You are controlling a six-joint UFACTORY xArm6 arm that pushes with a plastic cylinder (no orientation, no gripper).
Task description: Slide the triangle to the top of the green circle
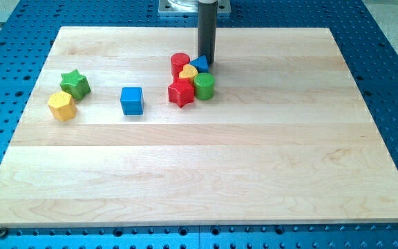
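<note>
The blue triangle [199,63] lies near the board's top middle, just above the green circle [204,86] and touching the yellow heart [188,72]. My tip [206,63] stands at the triangle's right edge, touching or nearly touching it. The red circle [179,62] is left of the triangle. The red star [181,93] sits left of the green circle, below the yellow heart. These blocks form one tight cluster.
A blue cube [132,100] lies left of the cluster. A green star [75,84] and a yellow hexagon [62,106] sit near the left edge of the wooden board [206,173]. Blue perforated table surrounds the board.
</note>
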